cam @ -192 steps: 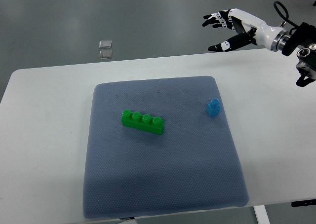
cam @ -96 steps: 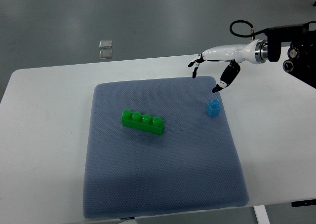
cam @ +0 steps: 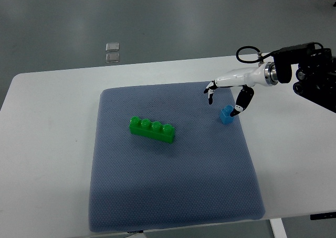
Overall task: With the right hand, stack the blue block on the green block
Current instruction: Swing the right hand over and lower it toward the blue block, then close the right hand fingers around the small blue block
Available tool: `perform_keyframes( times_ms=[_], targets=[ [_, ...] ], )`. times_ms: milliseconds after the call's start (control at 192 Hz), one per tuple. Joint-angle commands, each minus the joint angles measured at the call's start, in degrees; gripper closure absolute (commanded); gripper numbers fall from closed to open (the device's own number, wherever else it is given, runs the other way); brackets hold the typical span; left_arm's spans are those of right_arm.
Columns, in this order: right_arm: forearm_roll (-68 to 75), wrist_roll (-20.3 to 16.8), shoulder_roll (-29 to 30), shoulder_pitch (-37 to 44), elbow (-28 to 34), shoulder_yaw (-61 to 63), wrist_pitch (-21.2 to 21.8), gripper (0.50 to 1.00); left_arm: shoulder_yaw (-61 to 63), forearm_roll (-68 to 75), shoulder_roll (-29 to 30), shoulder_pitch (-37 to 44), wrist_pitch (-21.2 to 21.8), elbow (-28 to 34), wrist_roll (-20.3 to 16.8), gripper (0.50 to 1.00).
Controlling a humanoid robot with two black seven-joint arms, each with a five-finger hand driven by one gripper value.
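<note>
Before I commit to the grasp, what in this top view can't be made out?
- Whether the right hand touches the blue block: the thumb tip overlaps its edge, and a steep view shows no height.
- The block's upper right corner: hidden by the thumb.
- The left arm: out of frame.

A white desk point(cam: 47, 143) is shown against a dull grey-green floor point(cam: 157, 18). The desk is covered in the middle by a slate-blue mat point(cam: 173, 196), whose surface is patterned with a fine dotted weave. A bright green block point(cam: 152, 129) with four round studs is seen on the mat, and a light, translucent blue block point(cam: 226, 115) is seen nearer the mat's right edge. The right hand point(cam: 226, 96) is coloured glossy white, with black fingertips and black joints; its forearm is white up to a silver ring, beyond which black housing and a black cable loop are seen. Two small pale grey squares point(cam: 112, 52) are visible on the floor.
</note>
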Motion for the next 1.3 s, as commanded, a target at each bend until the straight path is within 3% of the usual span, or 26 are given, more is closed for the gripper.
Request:
perform_keyframes(
  times_ms=[0,224,1004,1296],
  targets=[
    [-0.1,-0.9,0.1,-0.1,-0.2,-1.1,-1.1,0.587,0.0,0.0,0.0,0.0,0.0,0.0,0.0,0.500],
    [-0.2,-1.1,0.6,-0.3,-0.3,-1.5,-1.6,0.587,0.0,0.0,0.0,0.0,0.0,0.0,-0.1,0.500],
    [0.6,-9.1,2.8,-2.4,-1.9,-1.3,-2.0,0.587,0.0,0.0,0.0,0.0,0.0,0.0,0.0,0.500],
    [0.8,-9.5,2.8,-3.0,-2.0,-1.2,-2.1,0.589,0.0,0.0,0.0,0.0,0.0,0.0,-0.1,0.500]
  ],
)
